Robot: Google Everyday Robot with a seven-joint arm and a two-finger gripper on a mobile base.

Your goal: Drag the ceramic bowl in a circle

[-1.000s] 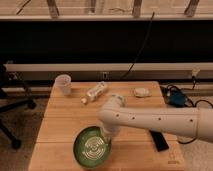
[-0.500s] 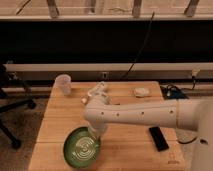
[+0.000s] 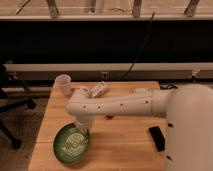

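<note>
Camera view: round glossy green ceramic bowl point(image 3: 71, 145), at 7 o'clock on the pale wooden table point(image 3: 120, 150). Gripper point(image 3: 82, 129) at the bowl's 1 o'clock rim; it grips the rim. Small translucent whitish cup point(image 3: 63, 84) at 11 o'clock.

A light wooden rectangular table point(image 3: 122, 147), long black wall panel point(image 3: 75, 42) behind it, pale horizontal rail point(image 3: 55, 68) between panel and table, black office chair point(image 3: 10, 82) left of the table, grey floor point(image 3: 27, 125) there too, gripper point(image 3: 81, 129) over the table's front-left part.

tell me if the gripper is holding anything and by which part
The gripper sits at the far-right rim of the ceramic bowl; it grips the rim.
</note>
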